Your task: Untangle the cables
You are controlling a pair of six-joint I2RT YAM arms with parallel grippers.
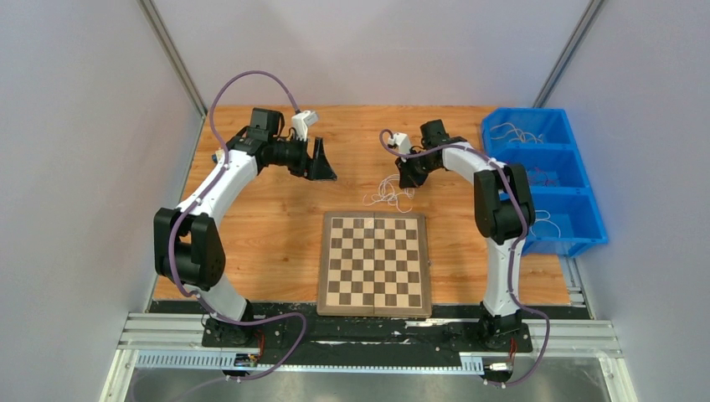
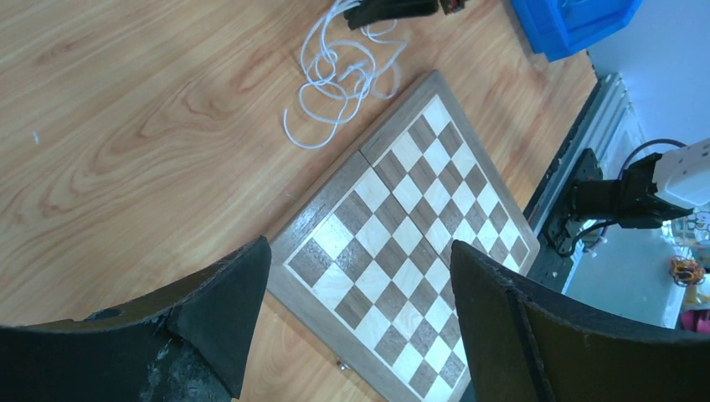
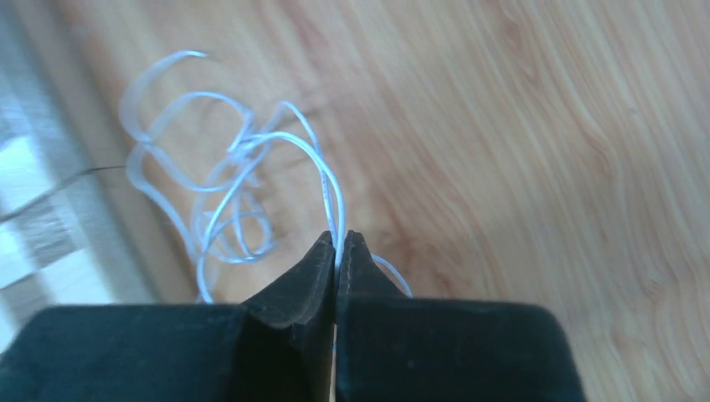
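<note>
A small tangle of thin white cables (image 1: 387,194) lies on the wooden table just beyond the chessboard's far edge. It also shows in the left wrist view (image 2: 339,79) and the right wrist view (image 3: 226,193). I see no red or yellow strands in it. My right gripper (image 3: 338,243) is shut on one white strand at the tangle's right side; from above the right gripper (image 1: 409,180) sits right beside the tangle. My left gripper (image 2: 356,276) is open and empty, held above the table to the left of the tangle, also seen from above (image 1: 321,167).
A folding chessboard (image 1: 374,262) lies at the table's near middle. A blue three-compartment bin (image 1: 544,180) with loose thin wires stands at the right edge. Metal rails run along the near edge.
</note>
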